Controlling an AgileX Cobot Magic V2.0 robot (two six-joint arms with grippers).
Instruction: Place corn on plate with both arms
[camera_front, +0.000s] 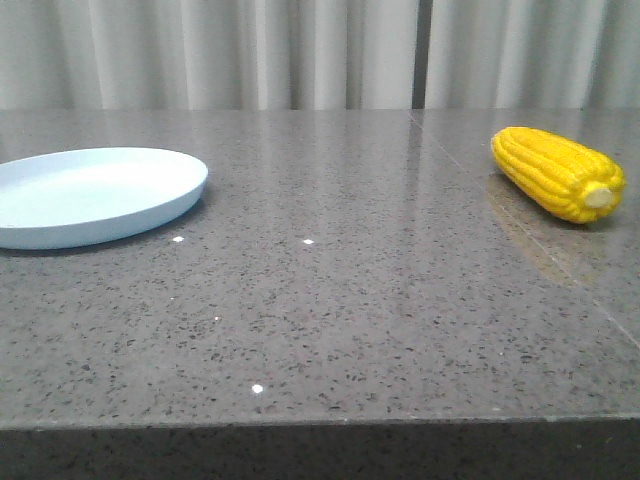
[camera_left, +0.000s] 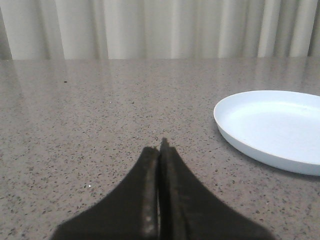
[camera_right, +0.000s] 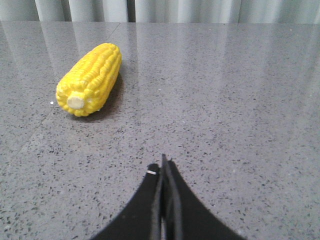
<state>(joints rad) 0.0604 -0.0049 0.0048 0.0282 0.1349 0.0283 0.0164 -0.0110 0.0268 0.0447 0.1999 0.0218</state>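
The yellow corn (camera_front: 556, 173) lies on its side at the table's right, its cream stub end toward the front. In the right wrist view the corn (camera_right: 91, 78) rests well ahead of my right gripper (camera_right: 164, 167), whose black fingers are pressed together with nothing between them. The pale blue plate (camera_front: 90, 194) sits at the far left of the table with nothing in it. In the left wrist view the plate (camera_left: 272, 127) lies ahead and off to one side of my left gripper (camera_left: 161, 149), also shut and holding nothing. Neither gripper shows in the front view.
The grey speckled stone table (camera_front: 330, 300) stretches between plate and corn, its front edge (camera_front: 320, 425) near the camera. A seam (camera_front: 520, 215) runs through the top near the corn. Pale curtains (camera_front: 300, 50) hang behind.
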